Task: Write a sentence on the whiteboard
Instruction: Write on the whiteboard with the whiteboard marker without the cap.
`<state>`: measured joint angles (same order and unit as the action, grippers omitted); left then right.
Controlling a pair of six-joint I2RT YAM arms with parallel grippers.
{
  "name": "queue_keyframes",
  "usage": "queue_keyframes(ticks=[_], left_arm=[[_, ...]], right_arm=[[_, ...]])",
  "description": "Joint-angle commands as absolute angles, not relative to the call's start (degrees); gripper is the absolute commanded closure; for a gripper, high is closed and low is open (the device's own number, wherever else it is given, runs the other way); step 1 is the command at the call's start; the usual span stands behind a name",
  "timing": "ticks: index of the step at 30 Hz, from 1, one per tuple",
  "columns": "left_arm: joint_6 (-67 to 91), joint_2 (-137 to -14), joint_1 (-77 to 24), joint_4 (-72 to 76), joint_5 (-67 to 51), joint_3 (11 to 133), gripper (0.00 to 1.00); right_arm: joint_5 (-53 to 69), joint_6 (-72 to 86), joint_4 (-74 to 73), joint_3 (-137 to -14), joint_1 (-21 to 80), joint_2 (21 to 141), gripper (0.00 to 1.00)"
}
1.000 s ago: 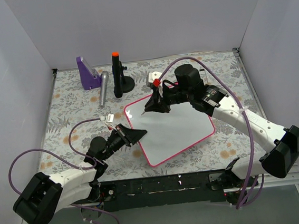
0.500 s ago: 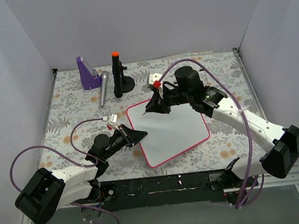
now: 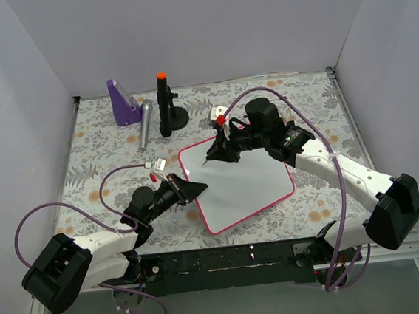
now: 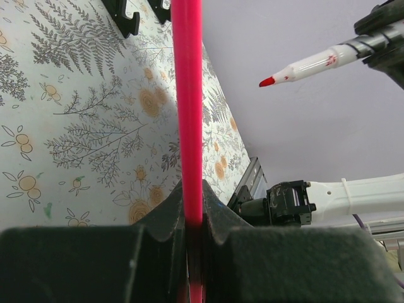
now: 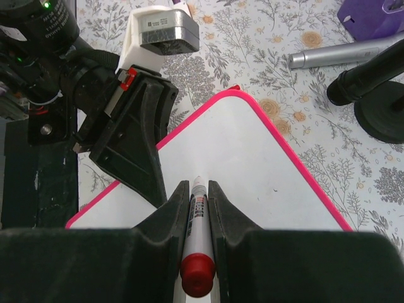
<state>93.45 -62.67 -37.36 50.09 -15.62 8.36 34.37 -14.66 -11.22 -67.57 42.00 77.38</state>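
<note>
The whiteboard (image 3: 242, 183), glossy white with a pink-red frame, is held tilted above the floral table. No sentence shows on it. My left gripper (image 3: 195, 189) is shut on the board's left edge; in the left wrist view the pink frame (image 4: 188, 113) runs up from between my left gripper (image 4: 189, 208). My right gripper (image 3: 213, 152) is shut on a red-tipped marker (image 5: 197, 233) and hovers over the board's far left corner. The marker tip points down at the white surface (image 5: 252, 158). The marker (image 4: 309, 63) also shows in the left wrist view, in the air.
A purple stand (image 3: 122, 102), a silver cylinder (image 3: 145, 124) and a black stand with an orange top (image 3: 165, 105) sit at the back left. Grey walls close in the table on three sides. The left arm's fingers (image 5: 136, 145) show beside the board.
The board has turned slightly, its right corner drawing in. My right gripper with the marker has come a little nearer and lower over the board's far left corner.
</note>
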Motion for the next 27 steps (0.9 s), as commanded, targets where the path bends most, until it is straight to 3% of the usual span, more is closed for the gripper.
queue_keyframes(ticks=[1,27], left_arm=[[93.07,-62.75,-37.62,57.48,-15.38,10.2,1.0],[93.78,-63.46,-37.62,59.5,-15.56,9.14,1.0]], right_arm=[[35.68,-11.6,-6.68,-70.57,41.84,79.54,0.99],[28.92,-8.61,-3.08,-69.87,41.84,82.0,0.99]])
